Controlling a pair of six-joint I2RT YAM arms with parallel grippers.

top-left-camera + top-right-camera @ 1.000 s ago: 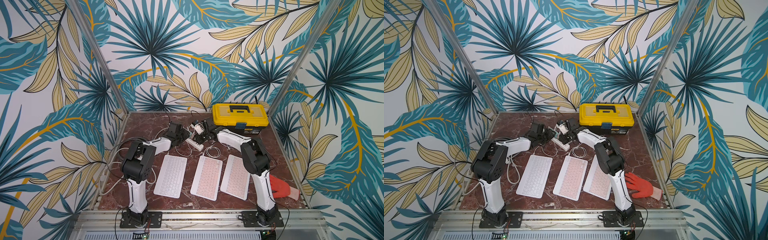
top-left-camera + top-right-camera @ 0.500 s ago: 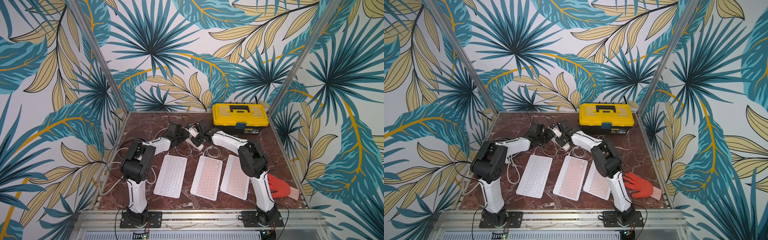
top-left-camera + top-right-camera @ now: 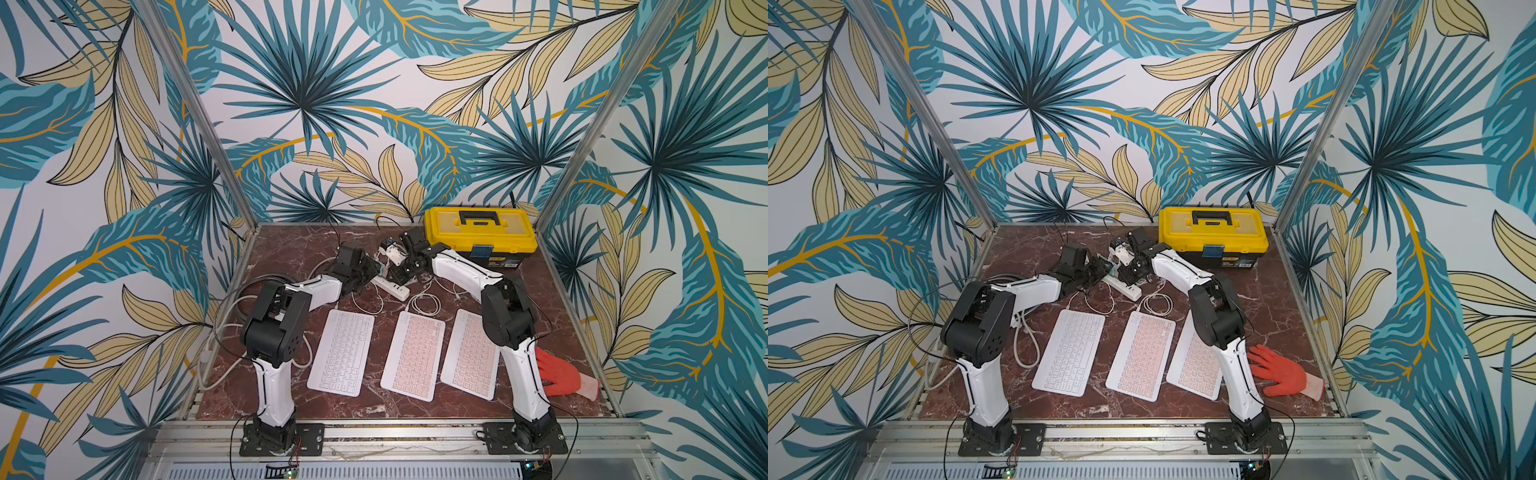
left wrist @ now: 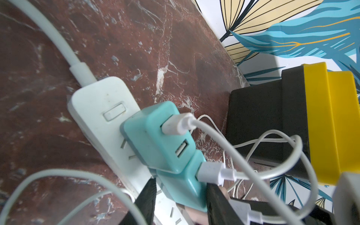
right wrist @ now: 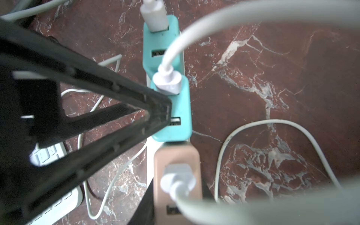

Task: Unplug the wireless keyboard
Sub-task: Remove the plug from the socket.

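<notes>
Three keyboards lie side by side: a white keyboard [image 3: 340,353] and two pink keyboards [image 3: 413,359] [image 3: 471,353]. Thin white cables run from them to chargers on a white power strip [image 3: 392,286] [image 4: 97,109] behind. My left gripper [image 4: 181,196] is shut on the second teal charger [image 4: 181,185], whose USB plug [image 4: 210,172] is still in. Beside it, my right gripper [image 5: 175,206] is shut on the pink charger [image 5: 175,155], also with a cable plugged in. In both top views the two grippers [image 3: 376,270] [image 3: 395,274] meet over the strip.
A yellow toolbox [image 3: 480,232] stands at the back right, close behind the right wrist. An orange glove [image 3: 559,374] lies at the front right. The strip's thick white cord [image 3: 216,345] loops off the left edge. A first teal charger [image 4: 155,140] sits near the strip's switch.
The right wrist has stayed over the power strip, moving only a little. The left arm has not moved.
</notes>
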